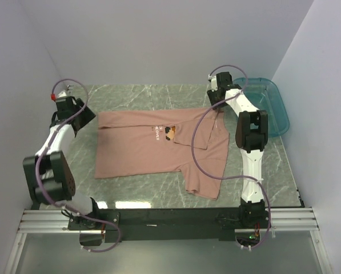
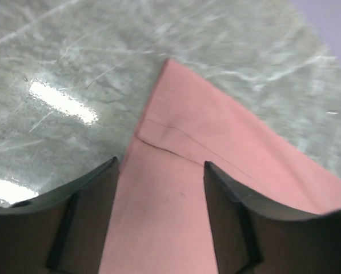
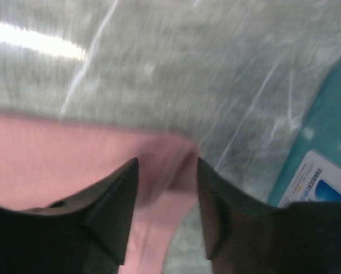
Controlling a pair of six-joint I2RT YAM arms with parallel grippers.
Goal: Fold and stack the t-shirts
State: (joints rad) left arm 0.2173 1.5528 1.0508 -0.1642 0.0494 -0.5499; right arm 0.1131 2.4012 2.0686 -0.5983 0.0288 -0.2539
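Teal bin (image 1: 268,104) at 2 o'clock, in the far right corner of the bench (image 1: 130,193). Close beside the right arm (image 1: 251,137) and just past the far right corner of the shirt (image 1: 141,149). White label (image 3: 319,182) on its side in the right wrist view.

Purple cable (image 1: 196,149) from the right arm looping over the right part of the shirt, down across the sleeve at 4 o'clock. Another cable curling round the left arm (image 1: 51,145) at 9 o'clock. Pale walls close on the left, far and right sides. Metal rail (image 1: 170,216) along the near edge at 6 o'clock.

Shirt laid out at bench centre, print (image 1: 170,133) up, long axis running 9 to 3 o'clock, one sleeve poking toward 5 o'clock.

Left jaws spread, pinching nothing, over the shirt's far left corner at 10 o'clock. Corner lying flat on the bench below and beyond the two fingers (image 2: 81,225). Right jaws spread too, over the far right corner at 1 o'clock. Pink cloth between the tips, view blurred, contact with it impossible to tell.

Bare bench in a wide strip at 12 o'clock behind the shirt. Narrower strip at 6 to 7 o'clock between shirt and rail, and a band at 9 o'clock. Little room at 3 o'clock between shirt, right arm and bin.
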